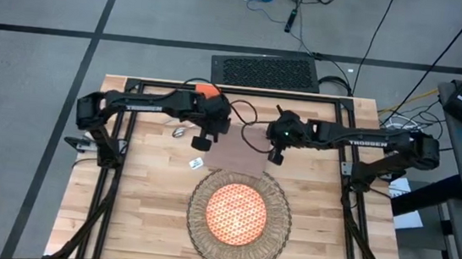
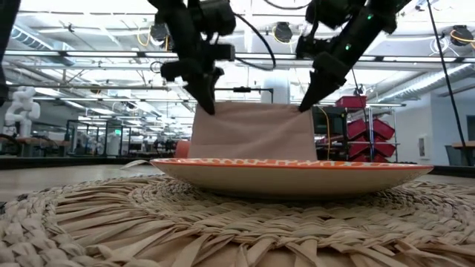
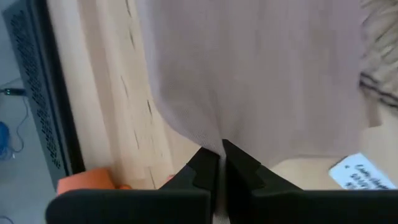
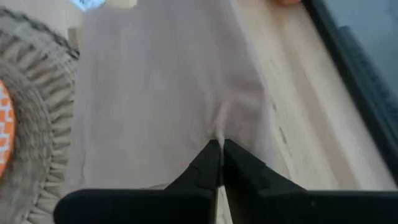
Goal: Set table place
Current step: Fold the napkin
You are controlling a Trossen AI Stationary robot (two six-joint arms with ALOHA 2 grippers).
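The napkin hangs spread between the two claws, lifted off the desk just behind the placemat. The left claw is clamped on one top corner of the cloth, and the right claw is clamped on the other, so the fabric sags a little between them. Seen from desk height, its lower edge drops behind the rim of the plate.

The plate, orange-patterned, sits centred on the round woven placemat near the front middle of the desk. An orange cup stands at the back edge, close to the left arm. Just left of the napkin lie a small metal piece and a white tag, on the bare wood. A black vented box sits on the floor beyond the desk's back edge.
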